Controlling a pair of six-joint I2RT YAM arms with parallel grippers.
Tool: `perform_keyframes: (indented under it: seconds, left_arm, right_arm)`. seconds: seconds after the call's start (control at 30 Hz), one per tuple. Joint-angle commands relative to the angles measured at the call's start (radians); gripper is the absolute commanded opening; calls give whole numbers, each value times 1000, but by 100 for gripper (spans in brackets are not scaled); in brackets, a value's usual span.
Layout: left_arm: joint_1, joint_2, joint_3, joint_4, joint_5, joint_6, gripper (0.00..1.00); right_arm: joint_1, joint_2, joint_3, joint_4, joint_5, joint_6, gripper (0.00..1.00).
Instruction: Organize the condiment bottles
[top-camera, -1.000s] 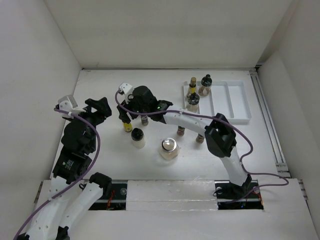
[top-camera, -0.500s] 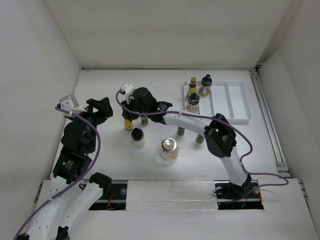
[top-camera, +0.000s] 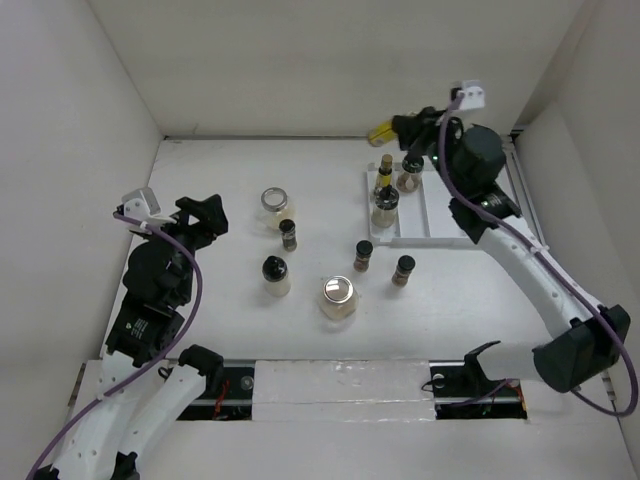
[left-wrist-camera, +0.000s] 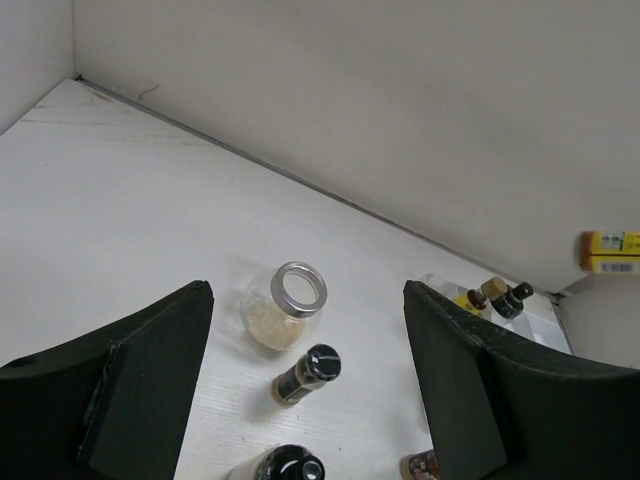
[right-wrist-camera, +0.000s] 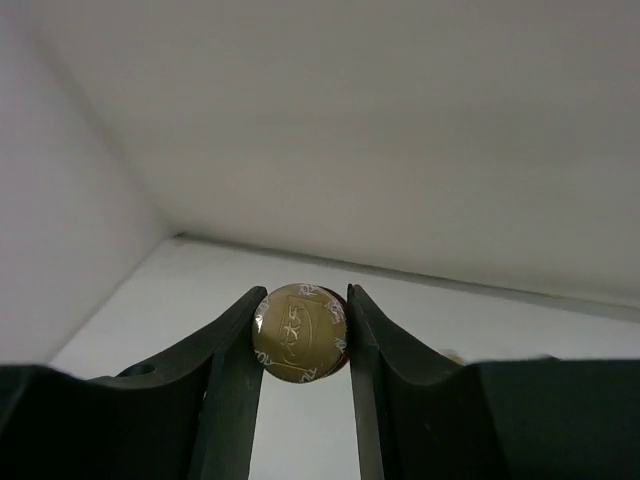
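Nearest the bases, the left gripper (top-camera: 203, 215) is hanging over the left of the table (top-camera: 220, 165), its jaws standing wide apart with nothing between them. Ahead of it a silver-lidded jar (top-camera: 338, 296), a black-capped pale jar (top-camera: 275, 277), three brown spice jars (top-camera: 363, 255) and, further back, a second silver-lidded jar (top-camera: 275, 203) are standing loose and upright on the table. Beyond them to the right, the white divided tray (top-camera: 470, 215) is carrying three more bottles (top-camera: 385, 205) upright at its left end. Furthest off, the right gripper (top-camera: 396, 128) is clamping a slim yellow-oil bottle (top-camera: 380, 134) in the air by the back wall, just past the tray's far-left corner. The bottle is lying nearly level, its long axis seeming to run along the fingers, with the gold cap facing the wrist and the base pointing left. The tray is sitting below and nearer than the bottle, so the right arm, much the closer one, is probably needing to tip it upright before lowering it
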Motion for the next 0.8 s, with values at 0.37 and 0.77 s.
perform_keyframes:
  seconds: [0.37,0.77]
  left_arm:
    - [5,31,0,38,22,21,73]
    - [5,40,0,39,22,21,73]
  right_arm:
    - [-356,131,-166,5,129,71,10]
    - [-304,381,-53,5,244,11,9]
